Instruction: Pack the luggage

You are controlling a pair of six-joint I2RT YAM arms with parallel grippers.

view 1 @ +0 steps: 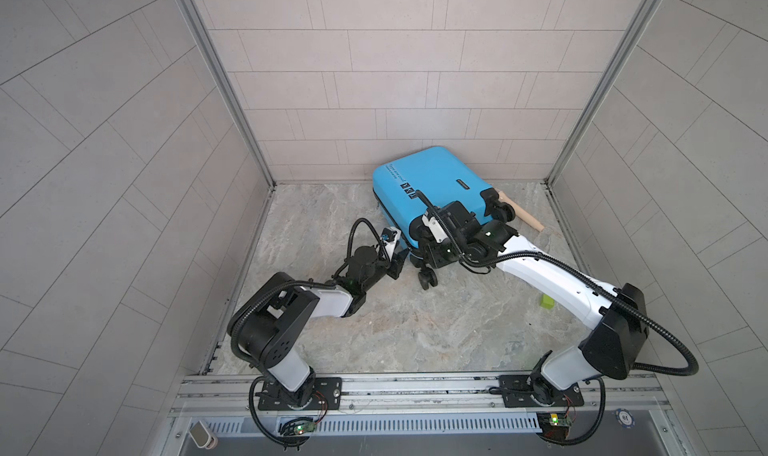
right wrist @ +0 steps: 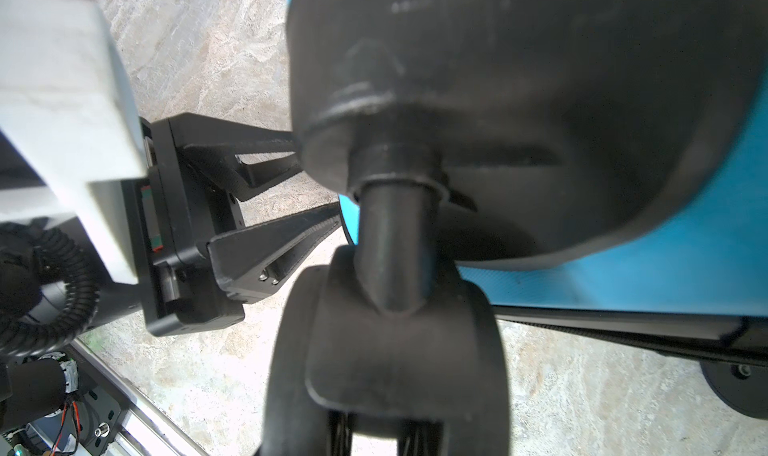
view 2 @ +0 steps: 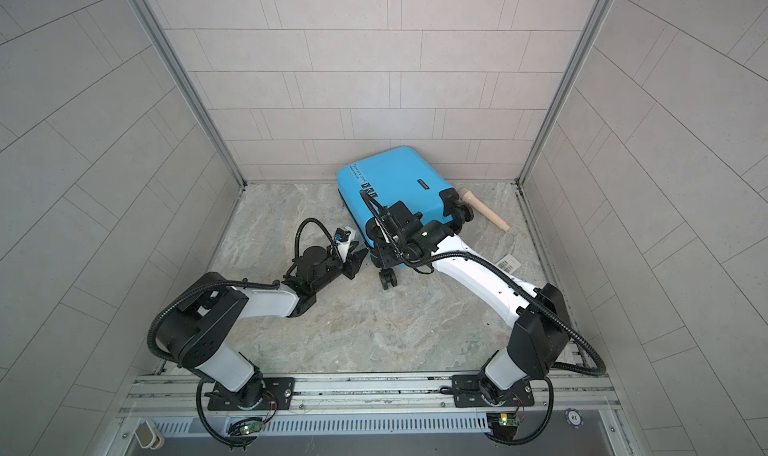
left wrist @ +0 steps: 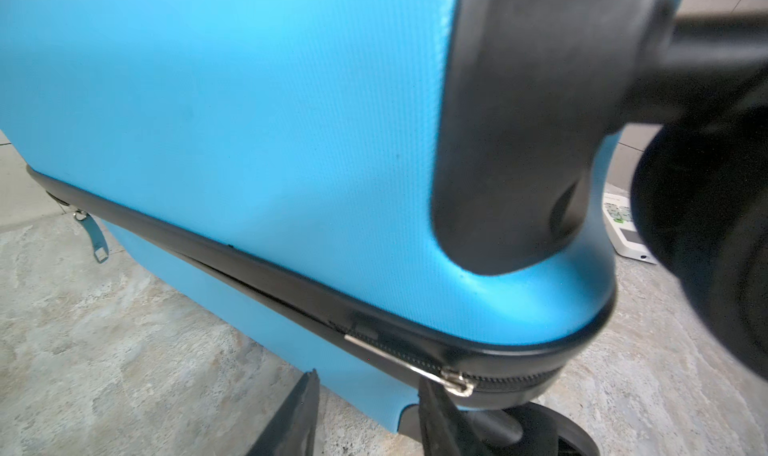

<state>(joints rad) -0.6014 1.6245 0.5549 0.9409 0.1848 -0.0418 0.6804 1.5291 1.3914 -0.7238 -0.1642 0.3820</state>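
Luggage (view 1: 432, 183), upper centre: left gripper (left wrist: 368, 381) spread beside zipper pull (left wrist: 399, 360); best to pinch the tab squarely. Right gripper (view 1: 430, 258): grip unclear.

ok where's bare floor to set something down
Bare floor: front middle, between the front rail and the suitcase; also back left, between suitcase and wall. Crowded: left gripper and right gripper at the suitcase's near end; wooden handle and green block at right.

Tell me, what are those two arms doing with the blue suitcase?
The luggage lies flat on the table with its lid down. The robot's left hand is open at the zipper seam, right beside the zipper pull. The right hand is at the near end by a wheel; whether it grips anything is hidden.
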